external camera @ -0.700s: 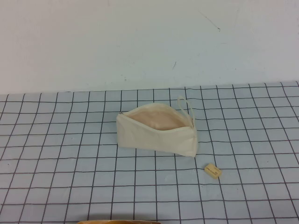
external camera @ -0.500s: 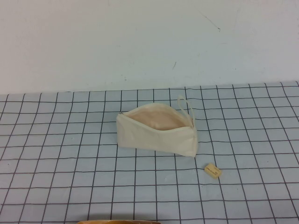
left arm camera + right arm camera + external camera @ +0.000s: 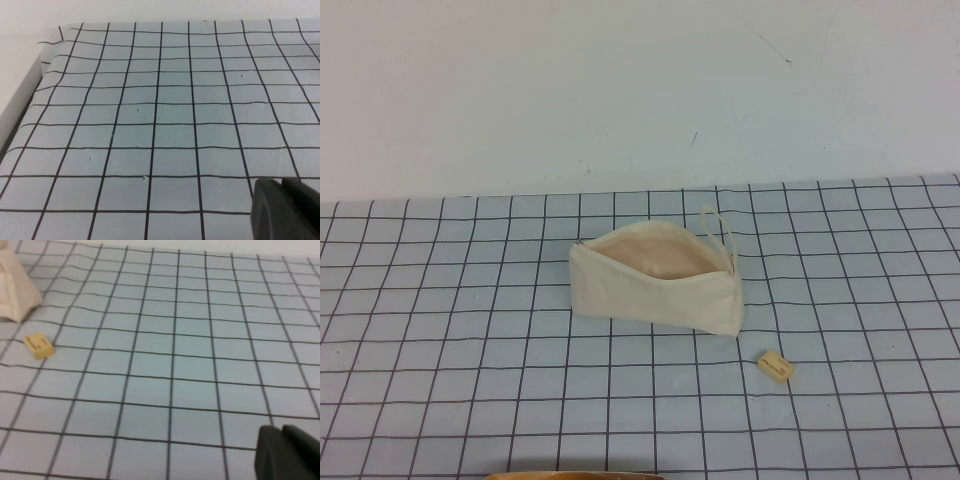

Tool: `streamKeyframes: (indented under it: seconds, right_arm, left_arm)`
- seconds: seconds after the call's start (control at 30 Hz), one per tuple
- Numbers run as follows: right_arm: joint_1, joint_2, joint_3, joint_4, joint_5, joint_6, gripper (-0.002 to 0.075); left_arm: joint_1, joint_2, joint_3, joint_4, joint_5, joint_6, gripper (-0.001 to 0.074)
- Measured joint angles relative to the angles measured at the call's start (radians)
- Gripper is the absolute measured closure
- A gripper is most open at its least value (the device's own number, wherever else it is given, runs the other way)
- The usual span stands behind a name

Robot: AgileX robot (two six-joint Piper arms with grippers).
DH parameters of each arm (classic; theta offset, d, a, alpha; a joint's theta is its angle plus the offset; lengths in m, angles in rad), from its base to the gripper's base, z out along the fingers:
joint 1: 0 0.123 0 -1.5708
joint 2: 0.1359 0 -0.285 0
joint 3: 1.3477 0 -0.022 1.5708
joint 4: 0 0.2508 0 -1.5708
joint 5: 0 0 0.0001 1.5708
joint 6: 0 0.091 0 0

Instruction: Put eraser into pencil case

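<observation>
The cream-white pencil case point(image 3: 655, 290) lies on the checked mat near the middle, its zip open and the tan-pink lining showing, its loop strap point(image 3: 720, 228) at the right end. The small pale yellow eraser point(image 3: 776, 366) lies flat on the mat to the front right of the case, apart from it. In the right wrist view the eraser point(image 3: 39, 345) and a corner of the case point(image 3: 15, 290) show far from my right gripper point(image 3: 280, 429), which is shut and empty. My left gripper point(image 3: 280, 182) is shut and empty over bare mat. Neither arm shows in the high view.
The blue-grey checked mat point(image 3: 470, 330) covers the table up to a white wall behind. The mat's edge point(image 3: 35, 90) shows in the left wrist view. A thin tan-orange rim point(image 3: 575, 476) shows at the front edge of the high view.
</observation>
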Motion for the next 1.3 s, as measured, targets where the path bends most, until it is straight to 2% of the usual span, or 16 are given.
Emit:
streamKeyframes:
  seconds: [0.27,0.57,0.63,0.83,0.97,1.17,1.3]
  right_arm:
    - [0.000,0.000,0.000,0.169,0.004,0.000,0.0728]
    - [0.000,0.000,0.000,0.780,0.008,0.073,0.0728]
    - [0.000,0.000,0.000,0.853,0.000,0.067,0.0728]
    - [0.000,0.000,0.000,0.920,-0.024,-0.026,0.0728]
    - [0.000,0.000,-0.041,0.952,-0.007,-0.307,0.0728]
    - [0.000,0.142,-0.289,0.877,0.098,-0.658,0.0729]
    - [0.000,0.355,-0.511,0.713,0.279,-0.718,0.0728]
  left_arm:
    - [0.000,0.000,0.000,0.000,0.000,0.000,0.0736]
    - [0.000,0.000,0.000,0.000,0.000,0.000,0.0736]
    - [0.000,0.000,0.000,0.000,0.000,0.000,0.0736]
    - [0.000,0.000,0.000,0.000,0.000,0.000,0.0736]
    - [0.000,0.000,0.000,0.000,0.000,0.000,0.0736]
    - [0.000,0.000,0.000,-0.002,0.002,0.000,0.0736]
    - [0.000,0.000,0.000,-0.002,0.002,0.000,0.0736]
